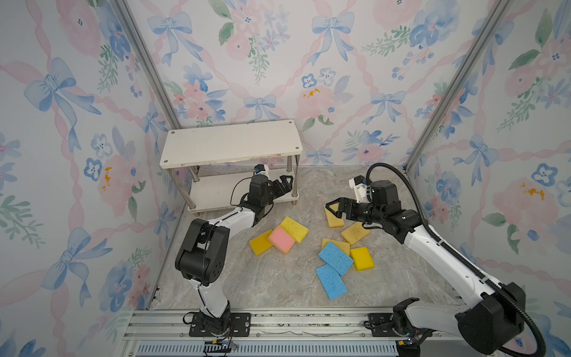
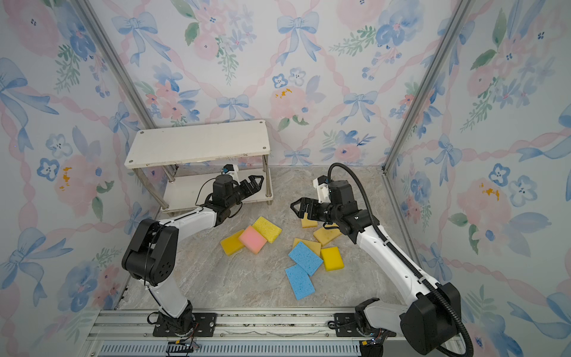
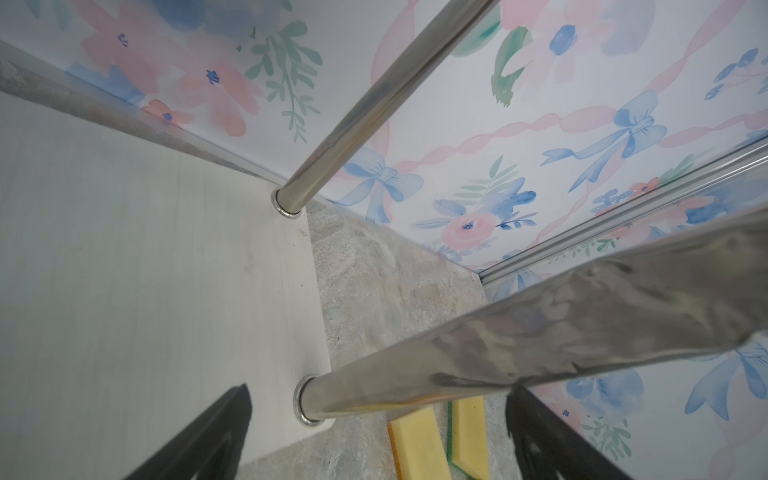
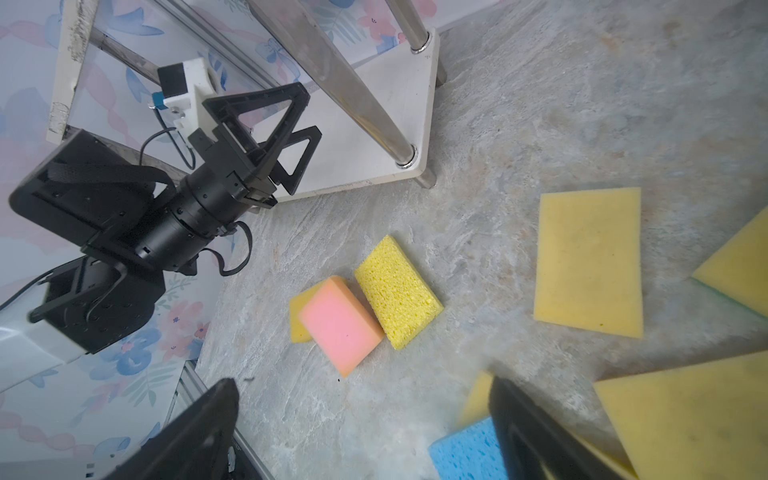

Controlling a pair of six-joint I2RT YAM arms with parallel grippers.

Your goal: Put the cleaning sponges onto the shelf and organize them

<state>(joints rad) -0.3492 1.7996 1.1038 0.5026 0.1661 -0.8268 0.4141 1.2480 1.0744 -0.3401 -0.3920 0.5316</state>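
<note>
The left gripper (image 1: 283,184) stands wide and empty, its jaws reaching in over the front right corner of the lower board (image 1: 213,191) of the shelf (image 1: 231,142). It is close beside the front right chrome leg (image 1: 295,182); whether it touches the leg I cannot tell. It seems staged at that tier's mouth, perhaps checking the way in.

The right gripper (image 1: 334,208), also wide and empty, hovers over a pale yellow sponge (image 1: 335,221) toward the back of the tabletop (image 1: 278,284), likely lining up a pick.

The shelf sits in the tabletop's back left corner, both boards bare. Every sponge lies on the tabletop. Mid-surface, the pink sponge (image 1: 281,239) rests on a dark yellow sponge (image 1: 259,244) beside a bright yellow sponge (image 1: 295,229). Two blue sponges (image 1: 336,258) overlap further right.

The legs and top board narrow the lower tier's entry, and the overlaps may hinder clean grasps.
</note>
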